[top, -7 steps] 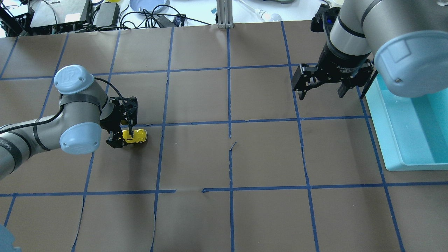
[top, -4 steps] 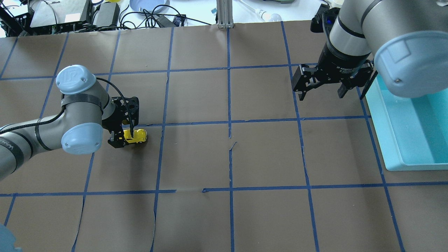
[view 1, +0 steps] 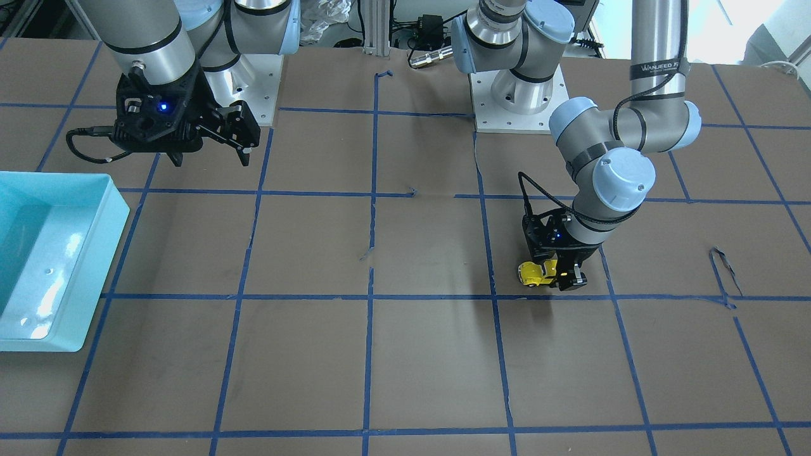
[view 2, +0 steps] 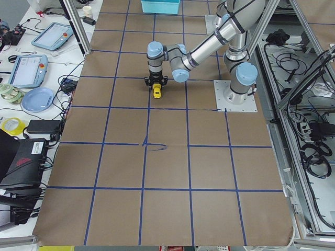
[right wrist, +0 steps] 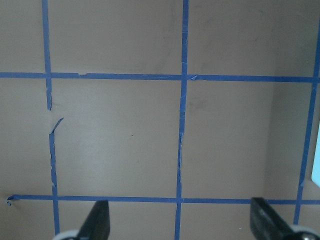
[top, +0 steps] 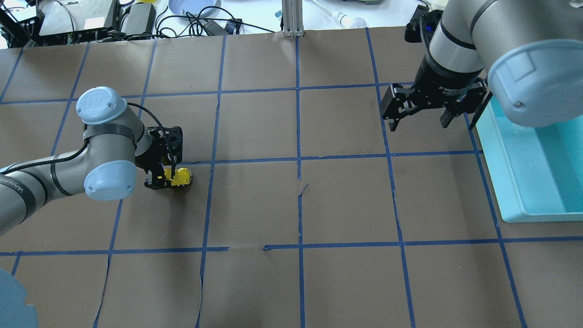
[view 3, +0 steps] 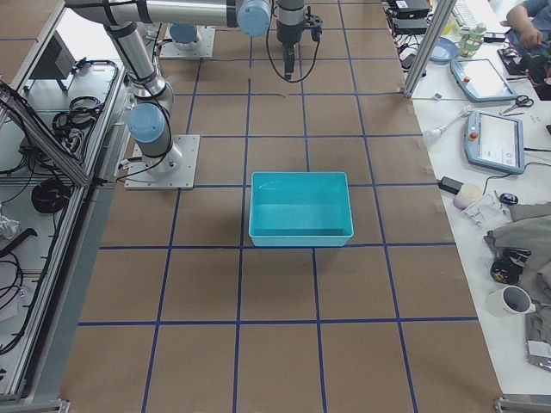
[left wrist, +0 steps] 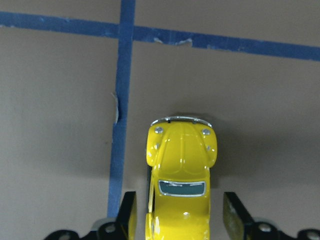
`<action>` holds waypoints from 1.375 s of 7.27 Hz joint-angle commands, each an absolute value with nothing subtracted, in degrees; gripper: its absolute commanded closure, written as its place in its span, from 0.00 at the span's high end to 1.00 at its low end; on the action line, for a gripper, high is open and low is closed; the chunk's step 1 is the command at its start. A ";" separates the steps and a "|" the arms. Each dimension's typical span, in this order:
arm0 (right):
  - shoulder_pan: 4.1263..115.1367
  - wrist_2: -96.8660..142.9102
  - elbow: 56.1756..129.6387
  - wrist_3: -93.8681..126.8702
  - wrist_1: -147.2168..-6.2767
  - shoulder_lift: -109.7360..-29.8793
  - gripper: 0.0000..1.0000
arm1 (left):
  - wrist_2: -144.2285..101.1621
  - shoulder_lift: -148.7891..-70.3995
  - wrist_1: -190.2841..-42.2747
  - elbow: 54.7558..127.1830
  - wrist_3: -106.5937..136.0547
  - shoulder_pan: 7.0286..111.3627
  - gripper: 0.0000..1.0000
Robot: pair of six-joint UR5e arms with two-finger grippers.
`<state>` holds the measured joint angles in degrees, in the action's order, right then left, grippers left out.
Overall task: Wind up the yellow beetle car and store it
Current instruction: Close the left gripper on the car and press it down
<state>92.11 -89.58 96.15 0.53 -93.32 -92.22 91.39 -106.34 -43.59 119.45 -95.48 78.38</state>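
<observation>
Glossy yellow beetle car (left wrist: 181,165) (mirror-smooth)

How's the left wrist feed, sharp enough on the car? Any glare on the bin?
Left wrist view: the yellow beetle car is sharp, with small highlights and a soft shadow. Front-facing view: white glare patches on the floor of the teal bin.

The beetle car (left wrist: 181,170) is painted yellow — the brown table (top: 255,205) is gridded with blue tape (top: 298,132), the bin (top: 533,217) tinted turquoise.
</observation>
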 commanded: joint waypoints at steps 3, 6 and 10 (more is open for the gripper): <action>92.02 -89.65 96.15 0.53 -93.25 -92.28 1.00 | 91.41 -107.84 -41.49 119.44 -95.63 77.96 0.38; 92.11 -89.65 96.15 0.53 -93.34 -92.20 1.00 | 91.41 -107.75 -41.75 119.44 -97.19 77.61 0.30; 92.02 -89.74 96.15 0.53 -92.99 -92.37 1.00 | 91.41 -107.93 -41.75 119.53 -97.56 74.18 0.30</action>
